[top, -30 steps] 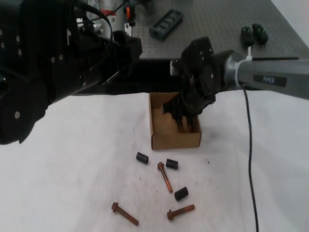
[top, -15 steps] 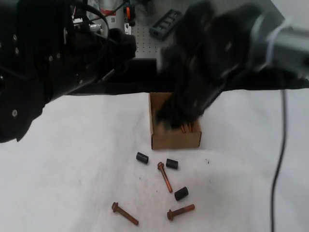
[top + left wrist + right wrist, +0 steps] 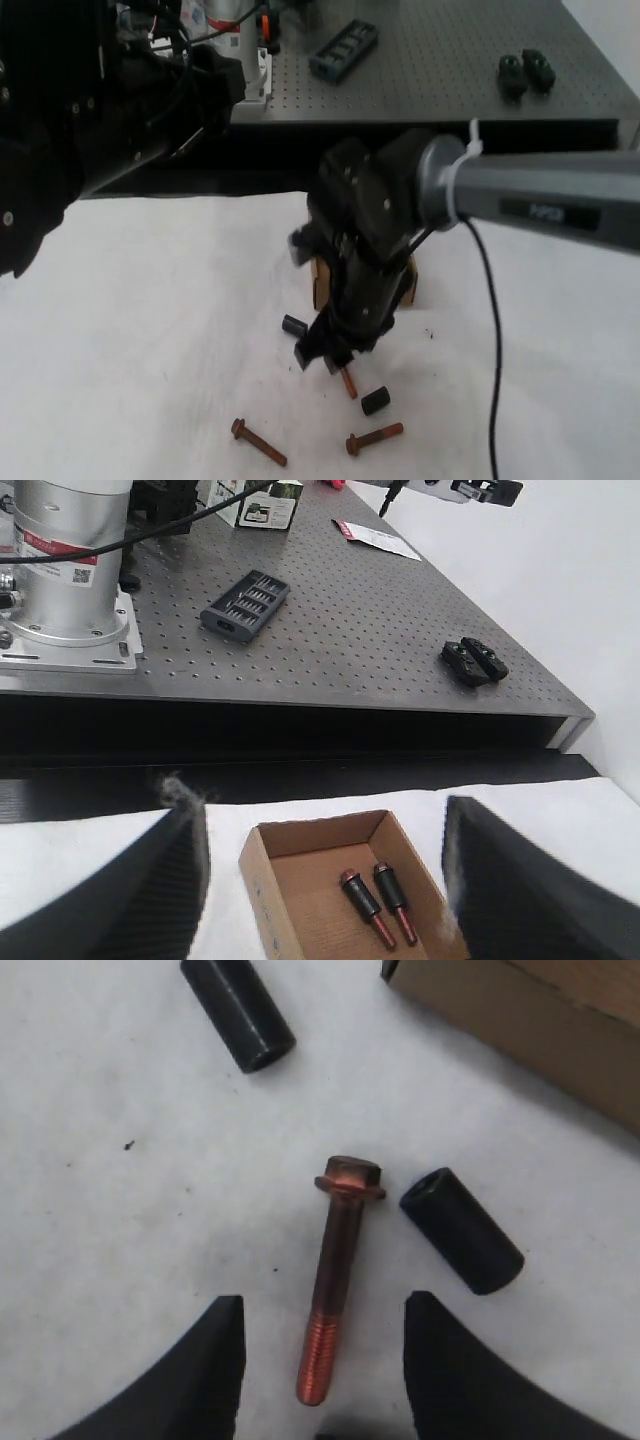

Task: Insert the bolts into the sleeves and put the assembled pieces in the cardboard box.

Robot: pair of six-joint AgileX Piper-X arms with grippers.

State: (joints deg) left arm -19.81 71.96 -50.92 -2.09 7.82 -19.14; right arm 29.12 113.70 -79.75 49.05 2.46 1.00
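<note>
A copper bolt (image 3: 335, 1270) lies flat on the white-covered table (image 3: 150, 330), just in front of the cardboard box (image 3: 530, 1030). The right end effector (image 3: 325, 1300) hangs right over it, fingers spread wide and gripping nothing. One finger sits on either side of the threaded end, and neither touches it.

A black sleeve (image 3: 462, 1230) lies on its side just beside the bolt's head, close but apart from it. A second sleeve (image 3: 237, 1012) rests a little farther off, near the box's front wall. From the high view, the right arm reaches in from the right and covers most of the box, so only bits of cardboard show around it. The bolt's tip pokes out beneath the end effector. Nearer the camera a third sleeve (image 3: 375, 401) lies alone, and nearer still are two loose bolts (image 3: 258, 441) (image 3: 374, 438), well apart from each other.

Inside the box, two assembled pieces (image 3: 362, 905) (image 3: 392, 900) lie side by side on the floor, each a bolt pushed through a sleeve.

The left end effector (image 3: 318, 820) is held back and above the box, fingers (image 3: 170, 880) wide and holding nothing. Beyond the cloth is a perforated metal board (image 3: 350, 610) carrying a black slotted tray (image 3: 245, 603), a silver cylinder (image 3: 60, 560) and two small black parts (image 3: 475, 660).
</note>
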